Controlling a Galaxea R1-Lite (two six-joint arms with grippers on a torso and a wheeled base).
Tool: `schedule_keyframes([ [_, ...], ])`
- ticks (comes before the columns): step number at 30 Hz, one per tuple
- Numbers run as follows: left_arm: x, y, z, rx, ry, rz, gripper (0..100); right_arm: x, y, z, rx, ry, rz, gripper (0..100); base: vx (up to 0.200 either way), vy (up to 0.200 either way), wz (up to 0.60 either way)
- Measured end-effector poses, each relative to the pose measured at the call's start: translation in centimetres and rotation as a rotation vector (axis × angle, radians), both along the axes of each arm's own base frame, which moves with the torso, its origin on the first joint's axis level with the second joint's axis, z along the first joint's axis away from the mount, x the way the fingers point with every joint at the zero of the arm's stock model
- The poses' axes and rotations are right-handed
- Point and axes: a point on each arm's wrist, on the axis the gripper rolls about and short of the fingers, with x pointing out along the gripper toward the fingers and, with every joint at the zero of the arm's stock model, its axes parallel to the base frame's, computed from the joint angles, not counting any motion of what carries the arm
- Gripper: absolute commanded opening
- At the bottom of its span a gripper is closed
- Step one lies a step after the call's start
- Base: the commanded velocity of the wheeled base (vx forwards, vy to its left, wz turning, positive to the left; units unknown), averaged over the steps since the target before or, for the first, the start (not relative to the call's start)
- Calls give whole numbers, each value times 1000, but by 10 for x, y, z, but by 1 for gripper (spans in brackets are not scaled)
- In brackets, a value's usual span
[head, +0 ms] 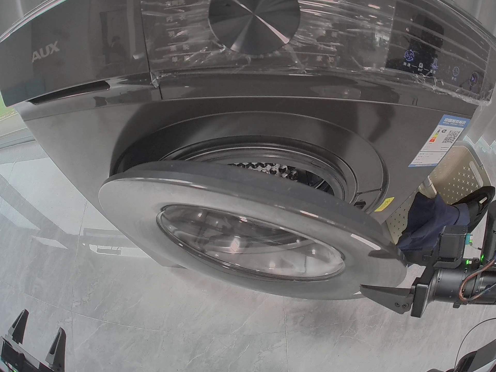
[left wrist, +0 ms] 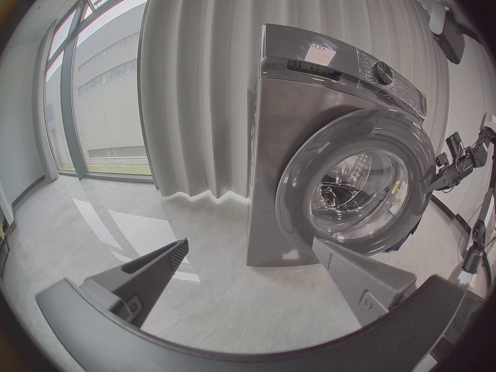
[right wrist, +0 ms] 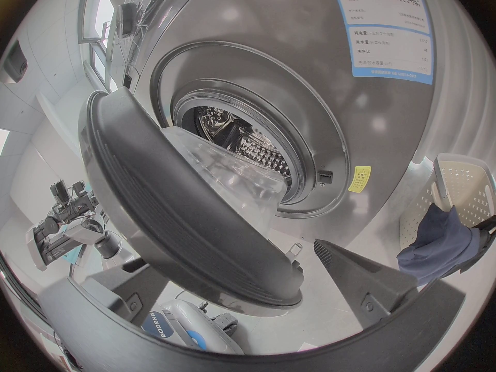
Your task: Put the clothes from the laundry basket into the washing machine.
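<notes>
1. Washing machine: front-loading unit, dark grey, standing on a grey tiled floor. The round door is swung partly open on its hinge side, toward the robot's left. The perforated drum is visible behind it.

2. Right gripper: positioned at the free edge of the door, low on the robot's right. Its fingers are spread apart. In the right wrist view the door rim lies between them, and contact with the rim cannot be confirmed.

3. Left gripper: positioned low on the robot's left, well apart from the machine. Its fingers are spread wide and hold nothing.

4. Laundry basket: cream, perforated, standing just beside the machine on the robot's right. A dark blue garment hangs over its rim.
</notes>
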Motion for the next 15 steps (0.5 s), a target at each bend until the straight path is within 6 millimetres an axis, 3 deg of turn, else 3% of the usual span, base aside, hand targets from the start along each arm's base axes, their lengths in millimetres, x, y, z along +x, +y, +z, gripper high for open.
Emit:
schedule_keyframes([
  [15, 0, 0, 0, 0, 0, 0, 100, -9, -4, -8, -11, 17, 15, 100, 0, 0, 0],
])
